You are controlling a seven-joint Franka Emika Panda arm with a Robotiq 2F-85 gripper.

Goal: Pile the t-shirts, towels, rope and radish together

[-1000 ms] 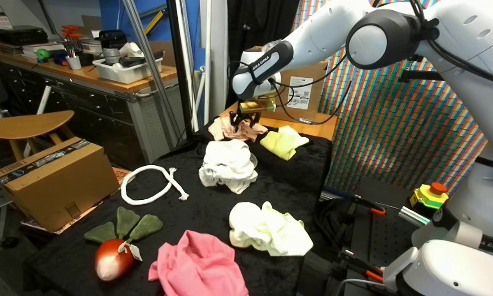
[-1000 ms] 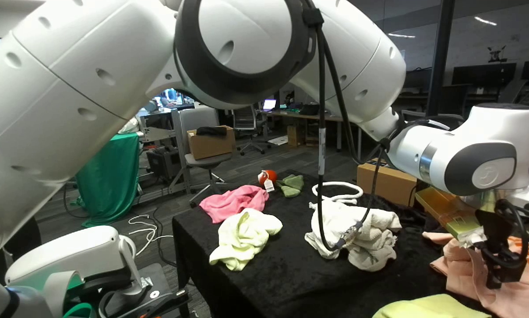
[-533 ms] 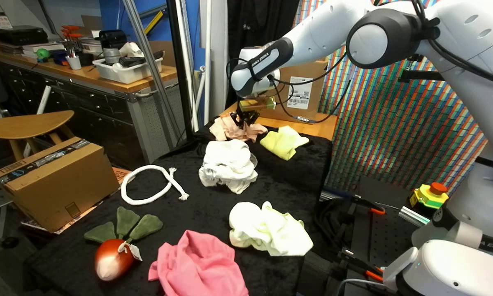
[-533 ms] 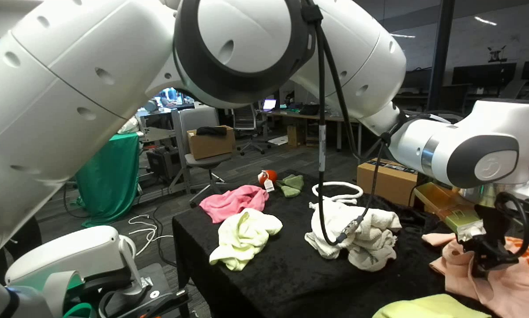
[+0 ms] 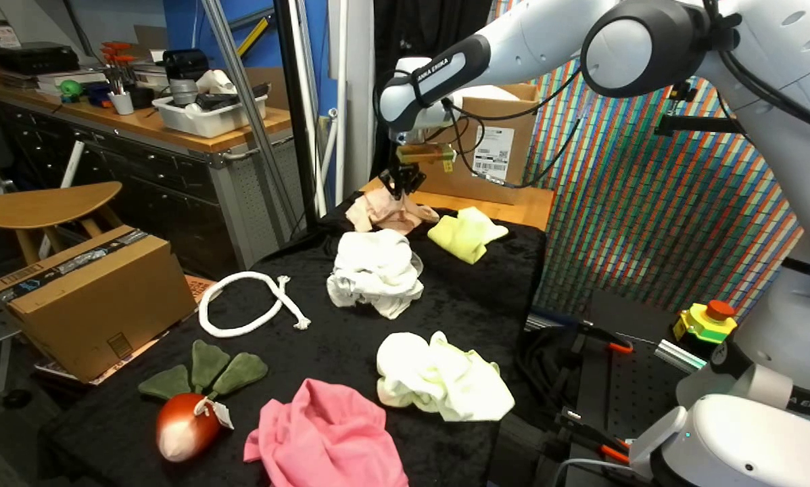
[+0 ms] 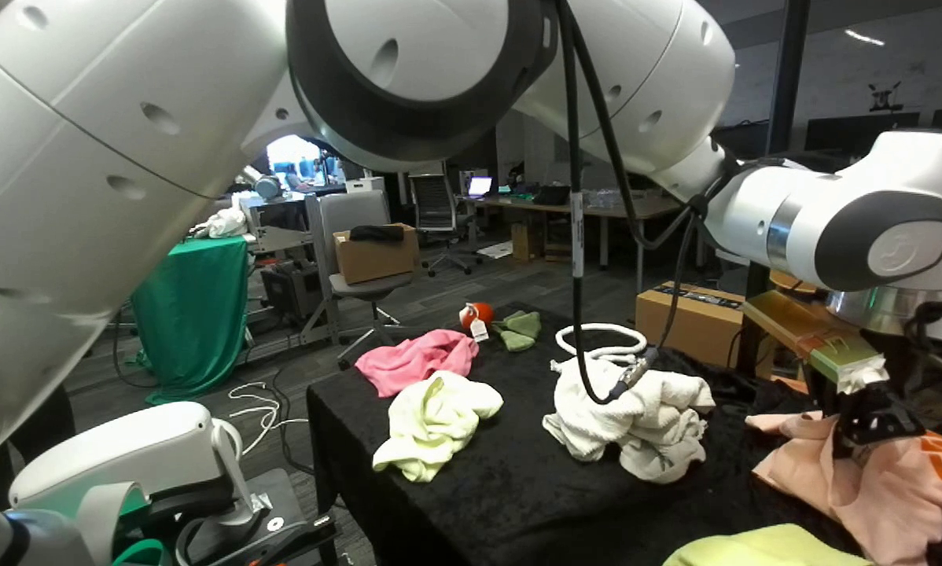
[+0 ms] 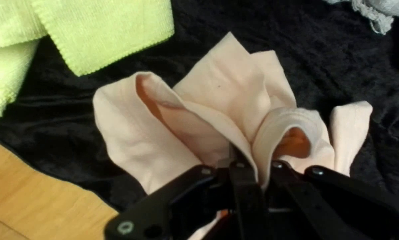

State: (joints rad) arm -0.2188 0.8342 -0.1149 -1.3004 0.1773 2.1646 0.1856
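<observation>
My gripper [image 7: 261, 171] is shut on a fold of the peach t-shirt [image 7: 136, 140], whose edge is pinched between the fingers. In both exterior views the gripper [image 5: 399, 188] is above the t-shirt [image 5: 388, 213], with part of the cloth drawn up and the rest on the table. A yellow towel [image 5: 456, 237] lies beside it, and a crumpled white towel [image 5: 374, 270] is in front. Nearer are a pale green towel [image 5: 445, 385] and a pink cloth [image 5: 330, 439]. The looped white rope [image 5: 229, 333] and red radish [image 5: 188, 426] with green leaves lie apart from these.
A black cloth covers the table [image 5: 479, 297]. A taped cardboard box [image 5: 87, 297] stands beside it. Past the far edge are a wooden surface [image 5: 533, 203] and a labelled box [image 5: 523, 128] close to the arm. A cable [image 6: 577, 314] hangs from the arm above the white towel.
The jaws have closed on the peach t-shirt. My gripper has since risen, pulling a part of the shirt upward. The other cloths, rope and radish have stayed put.
</observation>
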